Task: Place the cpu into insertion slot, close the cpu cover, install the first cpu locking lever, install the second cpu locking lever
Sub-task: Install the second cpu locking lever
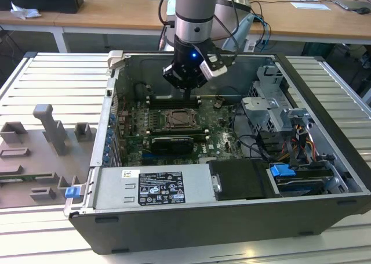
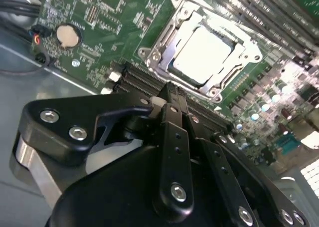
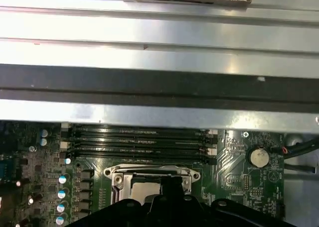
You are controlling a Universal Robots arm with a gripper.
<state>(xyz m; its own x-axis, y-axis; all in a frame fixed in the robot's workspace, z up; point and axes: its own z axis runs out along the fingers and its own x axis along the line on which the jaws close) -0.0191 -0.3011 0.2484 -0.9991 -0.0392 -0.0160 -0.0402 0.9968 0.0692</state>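
The cpu (image 2: 202, 55) lies in the insertion slot (image 1: 178, 120), its pale metal top showing through the window of the cpu cover (image 2: 164, 40). The silver cover frame lies flat over the slot. I cannot tell how the locking levers lie. My gripper (image 2: 170, 95) hangs a little above the board beside the slot, over the nearest memory slots, fingers shut together with nothing between them. In the exterior view the gripper (image 1: 186, 91) sits just behind the slot. In the first wrist view the slot (image 3: 144, 179) is partly hidden by the gripper (image 3: 172, 184).
Long memory slots (image 3: 137, 139) run beside the slot. A long black card (image 1: 171, 143), the power supply (image 1: 153, 188), a drive cage (image 1: 272, 110) and cables (image 1: 295, 151) crowd the case. A coin battery (image 2: 68, 35) sits on the board. Grey fixtures (image 1: 49, 130) stand outside.
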